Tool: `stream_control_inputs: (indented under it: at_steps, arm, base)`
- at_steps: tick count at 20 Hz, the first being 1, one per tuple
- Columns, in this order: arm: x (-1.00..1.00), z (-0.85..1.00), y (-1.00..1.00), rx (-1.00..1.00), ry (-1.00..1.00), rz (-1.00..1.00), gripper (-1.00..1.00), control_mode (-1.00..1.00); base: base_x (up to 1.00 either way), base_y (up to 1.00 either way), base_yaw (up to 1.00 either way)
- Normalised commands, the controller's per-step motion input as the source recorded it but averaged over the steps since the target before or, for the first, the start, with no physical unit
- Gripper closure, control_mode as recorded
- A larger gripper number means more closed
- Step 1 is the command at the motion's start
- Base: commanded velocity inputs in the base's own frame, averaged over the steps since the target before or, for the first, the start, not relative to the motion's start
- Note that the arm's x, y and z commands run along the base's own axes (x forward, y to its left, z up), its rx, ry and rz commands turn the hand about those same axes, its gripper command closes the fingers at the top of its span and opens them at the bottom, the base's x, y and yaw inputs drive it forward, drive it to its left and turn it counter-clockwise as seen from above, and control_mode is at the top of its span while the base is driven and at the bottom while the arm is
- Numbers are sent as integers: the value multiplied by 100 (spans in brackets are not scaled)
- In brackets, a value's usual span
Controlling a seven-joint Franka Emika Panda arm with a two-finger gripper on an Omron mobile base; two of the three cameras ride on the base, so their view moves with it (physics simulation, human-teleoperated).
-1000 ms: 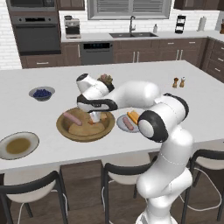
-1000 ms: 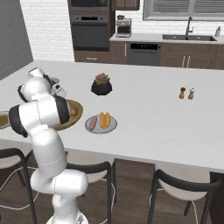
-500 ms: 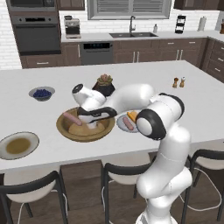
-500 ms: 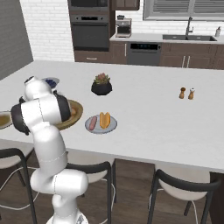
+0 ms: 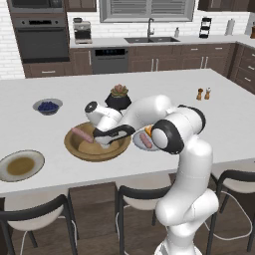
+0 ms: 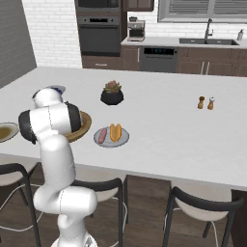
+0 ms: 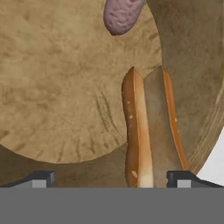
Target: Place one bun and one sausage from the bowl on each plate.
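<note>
The wide wooden bowl [image 5: 74, 148] sits on the island, left of centre, with a pink sausage [image 5: 82, 134] lying in it. My gripper [image 5: 104, 143] hangs open low over the bowl's right half. In the hand view a split bun [image 7: 151, 127] lies on the bowl's floor [image 7: 57, 87] between my open gripper [image 7: 111, 180] tips, close to the right one, and the sausage [image 7: 121, 15] lies beyond it. One plate [image 6: 111, 136] right of the bowl [image 6: 84, 123] holds a sausage and a bun. A second plate [image 5: 21, 165] holds brown sauce at the far left.
A small grey bowl of blue berries [image 5: 48, 105] stands behind the wooden bowl, and a black pot with a plant [image 5: 118, 97] stands just behind my arm. Salt and pepper shakers [image 5: 203, 93] are far right. Stools line the counter's front edge.
My hand has come down a little lower over the bowl, still open. The plates and food have not moved.
</note>
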Motion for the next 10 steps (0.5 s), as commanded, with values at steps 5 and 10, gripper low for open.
stream_control_inputs:
  at_steps: [5,10]
  arm:
    - [36,-8,0,0,-3,0,-100,-100]
    - [17,-32,0,0,-5,0,-100,-100]
  base:
    - [0,0,0]
    - [0,0,0]
